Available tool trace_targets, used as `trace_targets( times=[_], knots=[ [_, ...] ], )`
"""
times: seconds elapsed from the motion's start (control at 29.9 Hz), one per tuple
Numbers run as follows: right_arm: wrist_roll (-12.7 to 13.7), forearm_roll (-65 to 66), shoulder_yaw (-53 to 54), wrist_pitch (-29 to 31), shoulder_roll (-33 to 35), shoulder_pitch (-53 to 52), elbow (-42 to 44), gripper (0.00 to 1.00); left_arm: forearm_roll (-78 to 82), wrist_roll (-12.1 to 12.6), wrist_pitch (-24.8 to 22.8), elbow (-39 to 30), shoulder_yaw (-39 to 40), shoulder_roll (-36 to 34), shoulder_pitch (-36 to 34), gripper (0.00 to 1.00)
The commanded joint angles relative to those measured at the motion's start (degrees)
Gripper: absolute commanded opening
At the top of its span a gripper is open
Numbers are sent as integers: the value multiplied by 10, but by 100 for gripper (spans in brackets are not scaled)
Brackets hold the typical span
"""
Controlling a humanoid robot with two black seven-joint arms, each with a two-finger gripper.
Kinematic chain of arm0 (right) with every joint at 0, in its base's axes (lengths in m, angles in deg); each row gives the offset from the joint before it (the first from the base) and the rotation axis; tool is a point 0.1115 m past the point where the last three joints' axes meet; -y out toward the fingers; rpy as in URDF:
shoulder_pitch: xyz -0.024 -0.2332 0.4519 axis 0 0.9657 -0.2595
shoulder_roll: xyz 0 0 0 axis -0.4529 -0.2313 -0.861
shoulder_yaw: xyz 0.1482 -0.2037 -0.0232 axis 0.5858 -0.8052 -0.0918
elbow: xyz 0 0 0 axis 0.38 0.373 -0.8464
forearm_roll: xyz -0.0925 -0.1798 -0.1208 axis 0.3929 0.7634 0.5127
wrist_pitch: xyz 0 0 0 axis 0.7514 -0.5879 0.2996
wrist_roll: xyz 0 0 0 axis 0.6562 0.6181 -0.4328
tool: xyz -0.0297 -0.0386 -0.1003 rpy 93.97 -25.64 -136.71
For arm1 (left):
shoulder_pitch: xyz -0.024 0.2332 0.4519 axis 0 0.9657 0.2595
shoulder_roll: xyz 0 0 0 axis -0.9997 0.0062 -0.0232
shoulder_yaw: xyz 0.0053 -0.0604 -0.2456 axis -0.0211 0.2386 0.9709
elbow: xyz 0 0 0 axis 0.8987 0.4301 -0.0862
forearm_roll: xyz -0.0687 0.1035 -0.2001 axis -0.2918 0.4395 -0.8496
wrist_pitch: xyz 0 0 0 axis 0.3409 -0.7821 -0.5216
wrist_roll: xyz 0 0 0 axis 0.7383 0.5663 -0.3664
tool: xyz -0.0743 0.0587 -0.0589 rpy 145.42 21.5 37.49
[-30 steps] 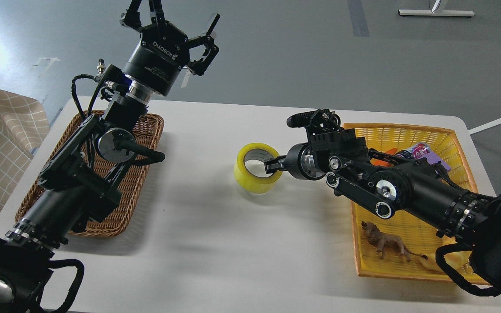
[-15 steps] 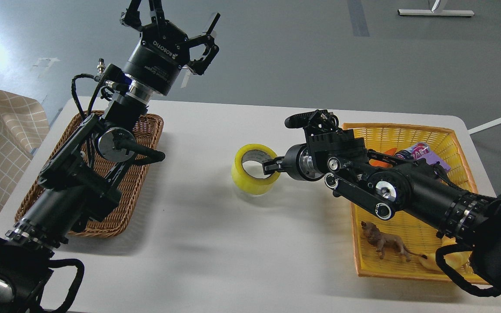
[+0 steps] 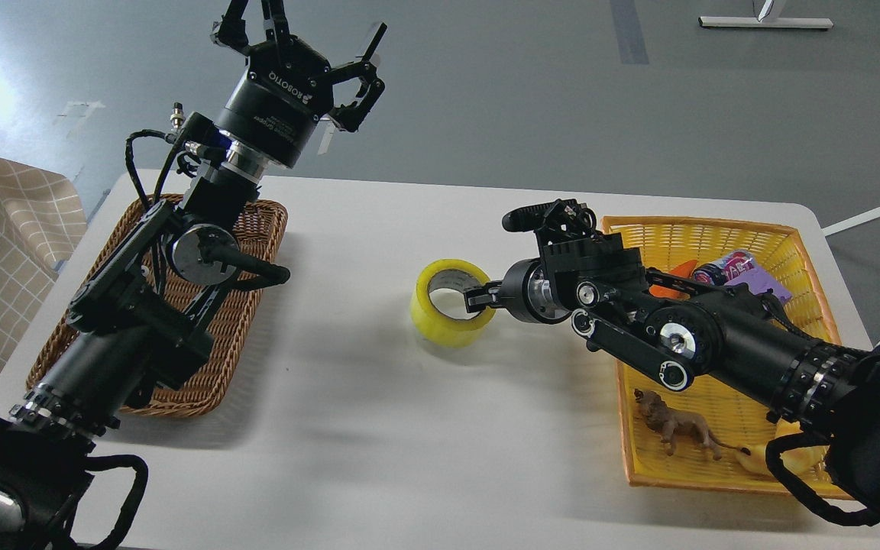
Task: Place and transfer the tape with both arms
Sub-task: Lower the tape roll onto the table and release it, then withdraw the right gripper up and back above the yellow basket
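Note:
The tape [image 3: 440, 317], a yellow roll with a grey-white core, is at the middle of the white table [image 3: 379, 428], resting on it or just above it. My right gripper [image 3: 478, 299] reaches in from the right and is shut on the roll's right wall, one finger inside the core. My left gripper [image 3: 299, 38] is raised high above the far left of the table, fingers spread open and empty, well away from the tape.
A brown wicker basket [image 3: 257, 229] lies on the left under my left arm. A yellow basket [image 3: 703, 229] on the right holds a toy lion [image 3: 677, 428], a can [image 3: 726, 267], an orange piece and a yellow-tan toy [image 3: 787, 458].
My right gripper has lowered the tape slightly toward the table, ending a little lower in view. My left arm has not moved.

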Motion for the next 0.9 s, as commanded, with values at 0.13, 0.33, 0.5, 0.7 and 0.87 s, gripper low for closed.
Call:
trace_targets(
  times=[0.13, 0.33, 0.5, 0.7, 0.87],
  knots=[
    [0, 0, 2, 0, 0, 0, 1, 29, 0, 0, 0, 0, 0, 0, 0, 98],
    [-1, -1, 2, 0, 0, 1, 1, 36, 0, 0, 0, 0, 1, 0, 0, 98],
    [0, -2, 6, 0, 0, 4, -1, 45, 0, 0, 0, 0, 0, 0, 1, 98],
    [0, -3, 27, 0, 0, 1, -6, 80, 0, 0, 0, 0, 0, 0, 1, 98],
    [0, -3, 54, 0, 0, -3, -49, 96, 0, 0, 0, 0, 0, -2, 0, 98]
  ],
)
